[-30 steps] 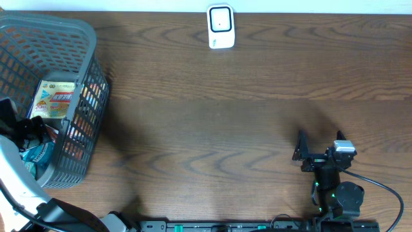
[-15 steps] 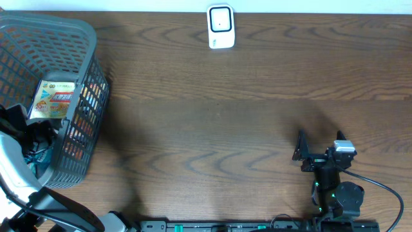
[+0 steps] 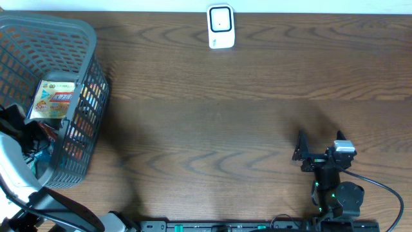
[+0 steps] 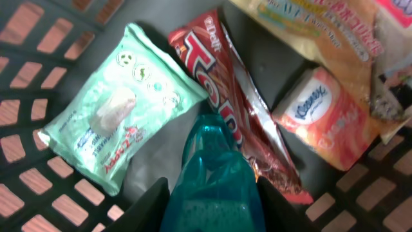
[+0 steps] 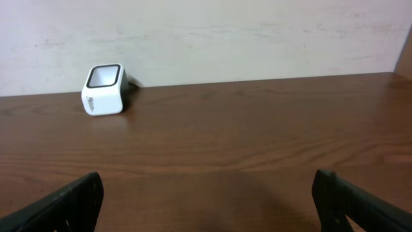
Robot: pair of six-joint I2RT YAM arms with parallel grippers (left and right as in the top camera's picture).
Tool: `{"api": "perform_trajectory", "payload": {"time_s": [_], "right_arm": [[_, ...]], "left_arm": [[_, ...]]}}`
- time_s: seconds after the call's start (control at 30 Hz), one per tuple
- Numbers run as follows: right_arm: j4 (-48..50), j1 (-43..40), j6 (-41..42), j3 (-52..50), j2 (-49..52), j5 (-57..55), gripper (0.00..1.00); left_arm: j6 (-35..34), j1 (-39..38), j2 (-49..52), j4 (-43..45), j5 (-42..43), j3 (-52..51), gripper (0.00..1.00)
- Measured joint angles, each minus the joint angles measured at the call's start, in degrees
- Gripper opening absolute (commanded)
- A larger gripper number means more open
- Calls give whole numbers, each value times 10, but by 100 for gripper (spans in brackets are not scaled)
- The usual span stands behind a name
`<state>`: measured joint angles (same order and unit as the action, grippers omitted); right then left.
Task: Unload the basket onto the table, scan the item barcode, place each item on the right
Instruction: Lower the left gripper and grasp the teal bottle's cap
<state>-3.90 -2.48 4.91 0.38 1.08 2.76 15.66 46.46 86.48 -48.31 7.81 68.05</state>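
**Teal packet gripped in basket; scan pending**

Left gripper [image 4: 212, 196] fingers clamp the teal packet [image 4: 209, 161] from both sides, low in the grey basket [image 3: 64, 26], beside a red bar [image 4: 238, 122] and a green pouch [image 4: 116, 129]. Right gripper [image 5: 206, 212] spread wide, empty, above the table [image 3: 225, 116]. White scanner [image 3: 220, 26] at far edge, well apart. Lift, carry and scan outstanding.

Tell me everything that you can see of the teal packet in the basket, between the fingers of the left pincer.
The teal packet is a glossy, crinkled pouch of plastic film, narrower at its far end; no print can be read. It lies in the grey basket, pointing away from the camera. It partly covers the red chocolate bar wrapper and lies close beside the mint-green packet. The left pincer grips it, one dark finger against each side.
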Motion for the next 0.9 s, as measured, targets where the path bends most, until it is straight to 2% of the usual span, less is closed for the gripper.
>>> {"api": "perform_trajectory", "payload": {"time_s": [0.3,0.47,0.67,0.9], "right_arm": [[0,0,0,0,0,0,99],[0,0,0,0,0,0,99],[0,0,0,0,0,0,99],[0,0,0,0,0,0,99]], "left_arm": [[-77,0,2,24,0,2,32],[-122,0,-9,34,0,39,32],[-181,0,-95,88,13,94,32],[-260,0,-206,155,115,107,32]]}}
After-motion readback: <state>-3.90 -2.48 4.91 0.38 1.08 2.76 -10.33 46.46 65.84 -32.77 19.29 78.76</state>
